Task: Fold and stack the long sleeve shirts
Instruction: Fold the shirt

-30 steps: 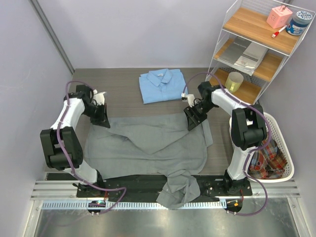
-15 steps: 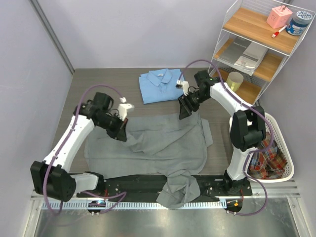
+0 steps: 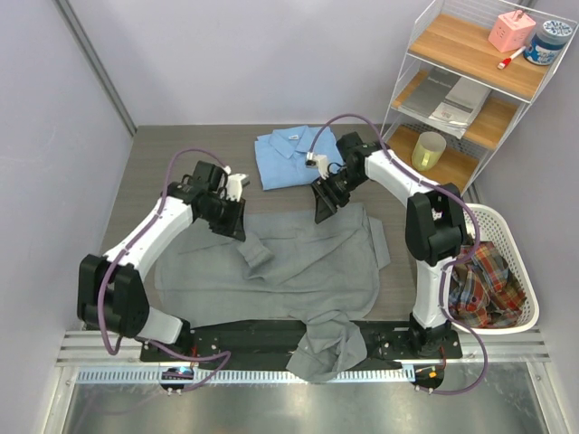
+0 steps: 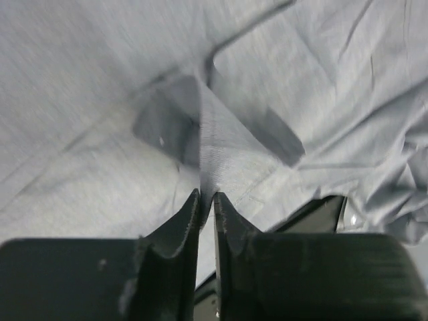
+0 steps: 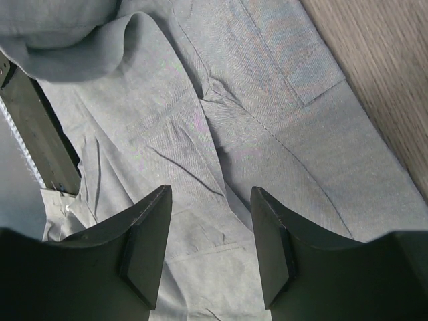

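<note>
The grey long sleeve shirt (image 3: 298, 262) lies spread across the table, with one end hanging over the near edge (image 3: 326, 348). A fold of it runs from its upper left toward the middle. My left gripper (image 3: 237, 217) hangs over that fold, and in the left wrist view its fingers (image 4: 206, 197) stand almost together with a thin ridge of grey cloth (image 4: 200, 134) visible between them. My right gripper (image 3: 321, 206) hovers open over the shirt's upper right part (image 5: 267, 134), nothing between its fingers (image 5: 210, 189). The light blue shirt (image 3: 297, 155) lies folded at the back.
A white basket (image 3: 517, 298) holding plaid cloth stands at the right edge. Behind it rises a wire shelf rack (image 3: 470, 81) with a yellow cup (image 3: 429, 149). Bare wood table (image 5: 388, 60) shows beside the shirt's far edge.
My left arm swung in from the left edge toward the middle, dragging the grey shirt's left part over itself. The right gripper moved left along the shirt's far edge, still open.
</note>
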You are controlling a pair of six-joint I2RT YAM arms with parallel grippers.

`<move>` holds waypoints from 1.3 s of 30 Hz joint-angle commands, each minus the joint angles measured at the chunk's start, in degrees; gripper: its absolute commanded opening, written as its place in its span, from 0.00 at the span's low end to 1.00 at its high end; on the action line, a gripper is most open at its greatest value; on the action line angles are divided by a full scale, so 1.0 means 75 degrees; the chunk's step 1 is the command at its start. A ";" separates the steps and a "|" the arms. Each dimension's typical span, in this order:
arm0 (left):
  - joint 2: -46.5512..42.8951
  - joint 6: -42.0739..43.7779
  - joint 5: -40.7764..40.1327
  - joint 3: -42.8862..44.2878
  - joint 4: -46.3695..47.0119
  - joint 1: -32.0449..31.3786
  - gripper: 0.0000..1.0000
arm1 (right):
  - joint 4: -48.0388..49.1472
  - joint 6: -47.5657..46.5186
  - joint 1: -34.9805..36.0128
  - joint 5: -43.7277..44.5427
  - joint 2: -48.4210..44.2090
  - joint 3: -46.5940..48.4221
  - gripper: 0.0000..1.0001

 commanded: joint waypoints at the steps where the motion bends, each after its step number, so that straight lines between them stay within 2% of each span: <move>1: 0.0860 -0.0228 0.0755 0.0409 0.1329 -0.0219 0.26 | -0.0090 0.0080 0.0002 0.0013 -0.0195 0.0133 0.56; 2: 0.1059 -0.0039 0.1515 0.0537 0.1284 -0.0475 0.27 | -0.0114 0.0080 -0.0010 0.0025 -0.0207 0.0087 0.56; 5: 0.1622 0.0861 0.1276 0.0948 0.1014 -0.1341 0.26 | -0.0125 0.0150 -0.0138 -0.0255 -0.0289 -0.0148 0.57; 8: 0.2092 0.1040 0.1673 0.1288 0.0768 -0.1497 0.31 | -0.0091 0.0209 -0.0256 -0.0782 -0.0417 -0.0405 0.59; 9: 0.2104 0.1262 0.2232 0.1393 0.0605 -0.1485 0.37 | -0.0056 0.0209 -0.0256 -0.0853 -0.0464 -0.0464 0.60; 11: 0.1638 0.1743 0.2657 0.1395 0.0276 -0.1276 0.41 | 0.0062 0.0244 -0.0256 -0.0901 -0.0593 -0.0698 0.62; 12: 0.1392 0.2278 0.3216 0.1209 0.0229 -0.1100 0.49 | 0.0062 0.0244 -0.0256 -0.0877 -0.0593 -0.0757 0.62; 13: 0.1145 0.2504 0.3361 0.1114 0.0194 -0.0925 0.57 | 0.0062 0.0232 -0.0256 -0.0877 -0.0628 -0.0850 0.62; 14: 0.0714 0.2669 0.3351 0.0997 0.0205 -0.0575 0.70 | 0.0062 0.0232 -0.0256 -0.0889 -0.0687 -0.0909 0.62; 17: 0.0615 0.4072 0.3386 0.1170 -0.0262 -0.0010 0.78 | 0.0120 0.0185 -0.0268 -0.0901 -0.0781 -0.1144 0.62; 18: 0.0766 0.5144 0.3386 0.1334 -0.0658 0.0038 0.79 | 0.0132 0.0162 -0.0268 -0.0901 -0.0816 -0.1191 0.62; 21: 0.1715 0.7127 0.3468 0.2107 -0.1960 0.0096 0.76 | 0.0121 0.0115 -0.0279 -0.0795 -0.0875 -0.1308 0.62; 23: 0.2648 0.8033 0.3713 0.2761 -0.3010 0.0097 0.73 | 0.0121 0.0103 -0.0268 -0.0679 -0.0898 -0.1332 0.62; 25: 0.3249 0.8947 0.3843 0.3232 -0.3531 0.0073 0.75 | 0.0121 0.0092 -0.0268 -0.0643 -0.0945 -0.1343 0.62; 28: 0.3791 0.9127 0.3878 0.3761 -0.3371 0.0003 0.74 | 0.0132 0.0092 -0.0279 -0.0561 -0.1027 -0.1425 0.62; 30: 0.3908 0.9081 0.3727 0.3773 -0.2822 -0.0114 0.72 | 0.0144 0.0103 -0.0279 -0.0444 -0.1027 -0.1507 0.61; 35: 0.4459 0.9337 0.3107 0.3949 -0.2678 -0.0618 0.63 | 0.0191 0.0174 -0.0291 -0.0104 -0.1027 -0.1718 0.58; 39: 0.4623 0.9397 0.2766 0.3645 -0.2362 -0.0840 0.59 | 0.0214 0.0185 -0.0396 0.0037 -0.1074 -0.1870 0.57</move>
